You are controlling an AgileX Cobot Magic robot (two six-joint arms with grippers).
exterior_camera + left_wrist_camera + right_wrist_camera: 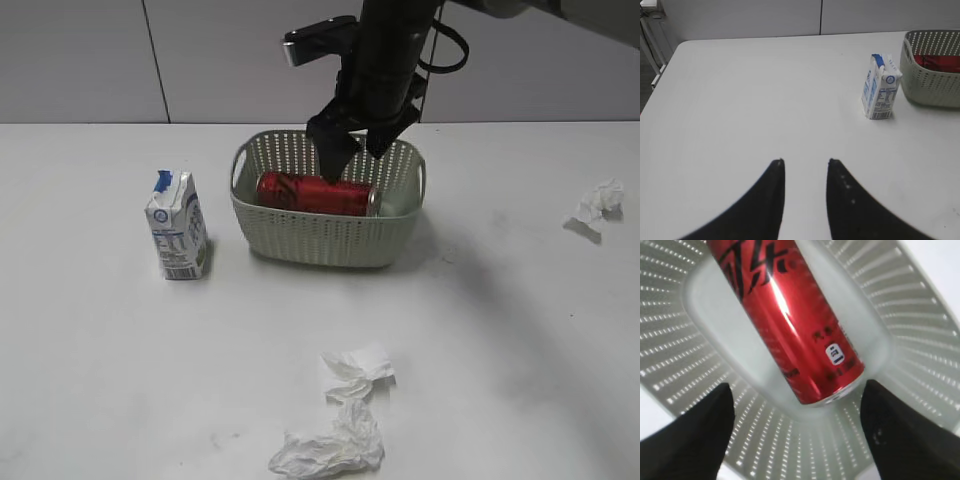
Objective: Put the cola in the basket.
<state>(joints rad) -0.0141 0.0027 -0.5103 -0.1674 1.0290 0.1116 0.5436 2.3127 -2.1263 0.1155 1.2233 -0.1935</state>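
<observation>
The red cola can (pixel 315 193) lies on its side on the floor of the pale grey-green basket (pixel 325 239). In the right wrist view the cola (pixel 785 320) lies across part of the basket's floor, with the perforated wall (pixel 805 445) below it. My right gripper (pixel 352 147) hangs open just above the basket and the can, touching neither; its fingers (pixel 797 390) stand wide apart. My left gripper (pixel 805 162) is open and empty over bare table far to the left. A sliver of the can (pixel 940 62) shows in the basket (pixel 932 87) in the left wrist view.
A white-and-blue carton (pixel 177 225) stands upright left of the basket, also in the left wrist view (pixel 880 87). Crumpled tissues lie at the front (pixel 345 415) and at the far right (pixel 598 203). The table's left edge (pixel 662 70) shows in the left wrist view.
</observation>
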